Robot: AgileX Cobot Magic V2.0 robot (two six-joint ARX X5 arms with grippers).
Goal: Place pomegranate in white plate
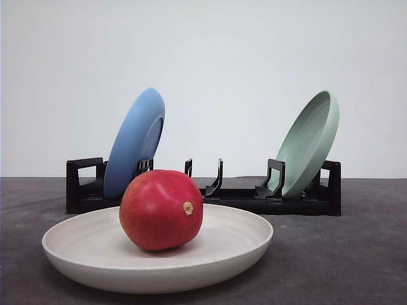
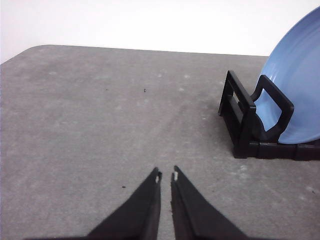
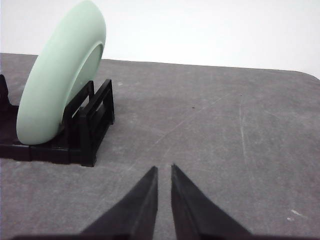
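Pomegranate resting inside the white plate on the desk; left pincer and right pincer nearly closed, empty (keep both well clear).

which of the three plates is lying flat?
The white plate, flat on the table with the pomegranate in it. The blue plate and green plate stand tilted in the black rack.

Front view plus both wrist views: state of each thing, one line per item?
Glossy red round pomegranate: resting in the white plate, stem nub sideways.
Shallow matte white plate: flat on the table, holding the fruit.
Blue round plate: on edge in the black rack.
Pale green round plate: on edge in the rack.
Left gripper: jaws shut, empty.
Right gripper: jaws shut, empty.
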